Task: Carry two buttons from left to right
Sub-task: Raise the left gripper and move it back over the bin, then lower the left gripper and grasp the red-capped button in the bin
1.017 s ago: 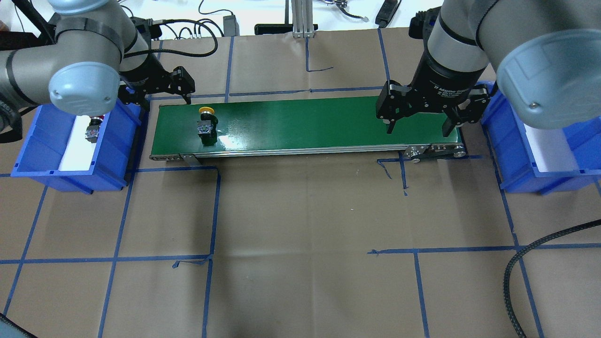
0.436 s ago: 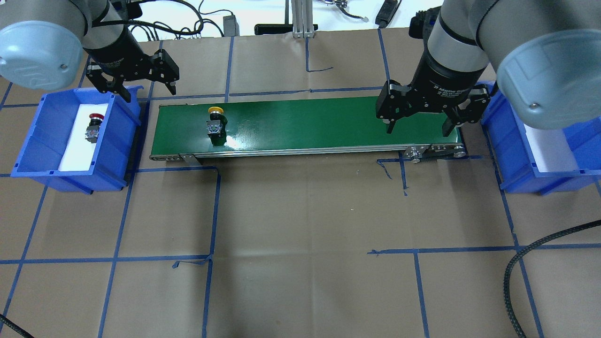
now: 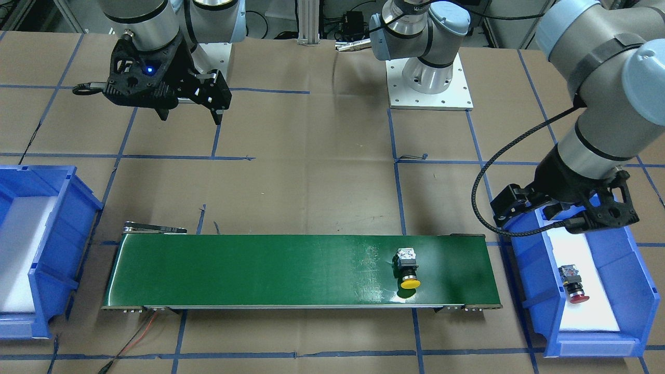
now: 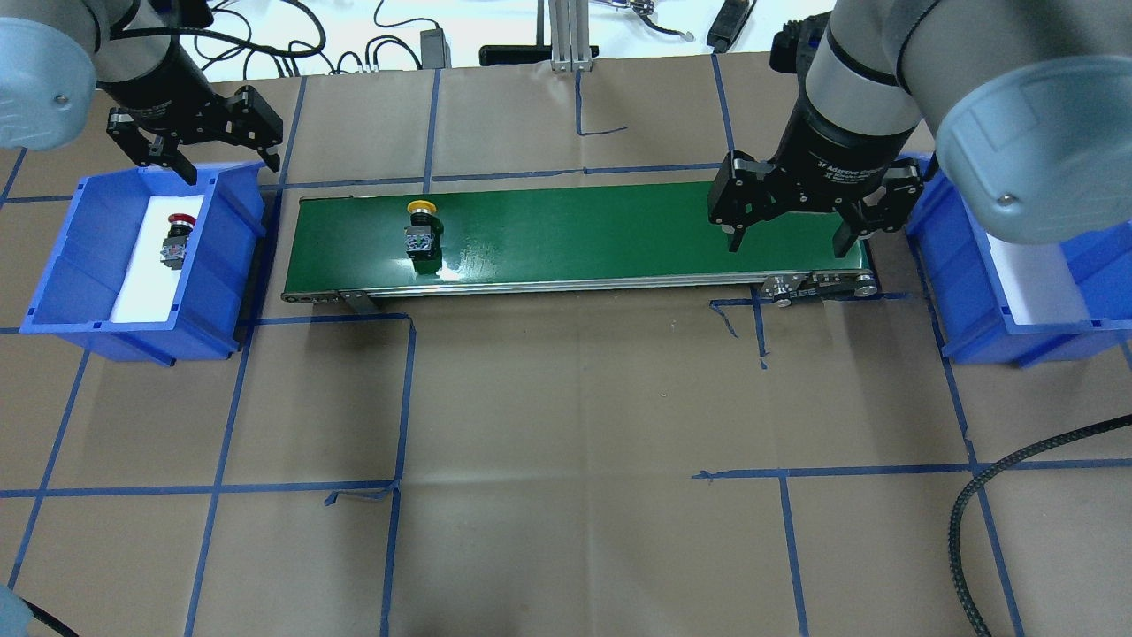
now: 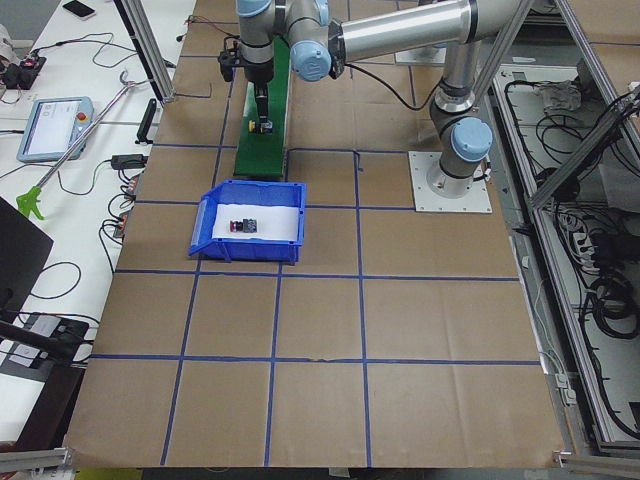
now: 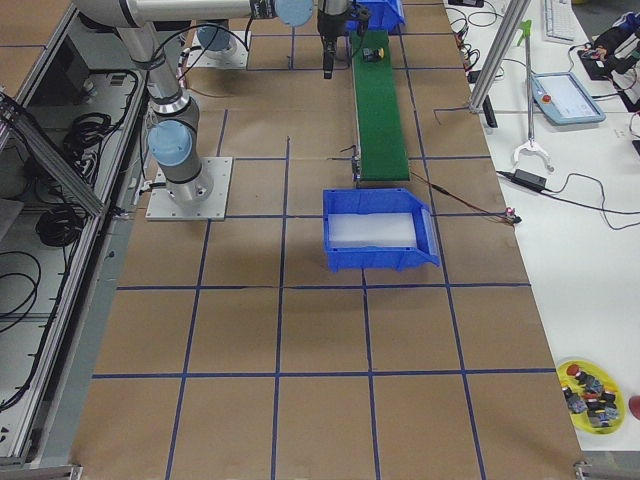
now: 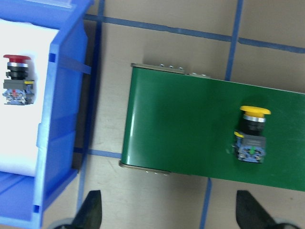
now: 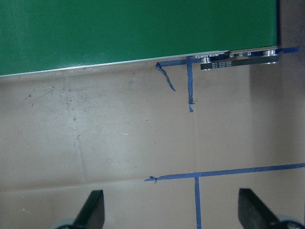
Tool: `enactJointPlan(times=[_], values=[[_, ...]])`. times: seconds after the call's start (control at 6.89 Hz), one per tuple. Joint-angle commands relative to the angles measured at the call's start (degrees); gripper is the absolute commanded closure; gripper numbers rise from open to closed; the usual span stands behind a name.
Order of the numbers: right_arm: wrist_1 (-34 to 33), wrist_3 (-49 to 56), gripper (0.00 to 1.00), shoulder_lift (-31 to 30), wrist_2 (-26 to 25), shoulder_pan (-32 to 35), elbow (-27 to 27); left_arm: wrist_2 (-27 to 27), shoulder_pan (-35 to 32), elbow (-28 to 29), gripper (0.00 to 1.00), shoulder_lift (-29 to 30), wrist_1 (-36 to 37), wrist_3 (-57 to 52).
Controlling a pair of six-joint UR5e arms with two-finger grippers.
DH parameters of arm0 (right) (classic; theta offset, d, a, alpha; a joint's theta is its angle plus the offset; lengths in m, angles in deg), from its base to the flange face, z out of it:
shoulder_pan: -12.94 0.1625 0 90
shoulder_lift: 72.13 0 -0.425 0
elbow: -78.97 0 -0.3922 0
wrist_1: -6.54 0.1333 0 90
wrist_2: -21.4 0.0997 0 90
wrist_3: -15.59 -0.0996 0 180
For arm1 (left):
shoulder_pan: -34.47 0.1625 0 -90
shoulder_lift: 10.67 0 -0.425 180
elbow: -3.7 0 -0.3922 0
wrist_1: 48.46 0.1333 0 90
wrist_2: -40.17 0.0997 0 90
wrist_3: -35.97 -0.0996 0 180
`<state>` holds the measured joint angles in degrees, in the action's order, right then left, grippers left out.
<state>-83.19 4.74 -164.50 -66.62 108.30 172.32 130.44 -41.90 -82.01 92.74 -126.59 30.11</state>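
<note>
Left end effector, spread and empty, had swung toward 9 o'clock beside the bin. Yellow button rode the belt toward 3 o'clock. Red button judged next.

Two buttons, two blue bins, one green conveyor

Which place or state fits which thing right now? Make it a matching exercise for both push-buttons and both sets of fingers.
1. yellow-capped push-button
2. red-capped push-button
3. left arm's fingers
4. right arm's fingers

A. open, over the table by the right end of the green conveyor belt
B. in the blue plastic bin
C. on the belt near its left end
D. open, near that bin's far rim

Pairs: 1-C, 2-B, 3-D, 4-A
</note>
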Motion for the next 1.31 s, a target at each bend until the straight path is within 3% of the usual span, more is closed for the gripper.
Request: enactJointPlan(times=[0.0,0.58,0.87,1.16], values=[[0.00,0.13,0.00,0.00,-0.05,0.00,0.16,-0.10,6.47,0.54,0.00,1.70,0.35,-9.56],[-0.09,0.22,0.00,0.00,0.04,0.00,0.25,-0.19,14.66,5.20,0.00,7.58,0.70,-24.09],[-0.09,0.31,0.00,0.00,0.04,0.00,0.25,-0.36,15.38,7.05,0.00,11.18,2.44,-25.17],[-0.09,0.31,0.00,0.00,0.04,0.00,0.25,-0.80,15.29,5.04,0.00,13.74,8.76,-25.17]])
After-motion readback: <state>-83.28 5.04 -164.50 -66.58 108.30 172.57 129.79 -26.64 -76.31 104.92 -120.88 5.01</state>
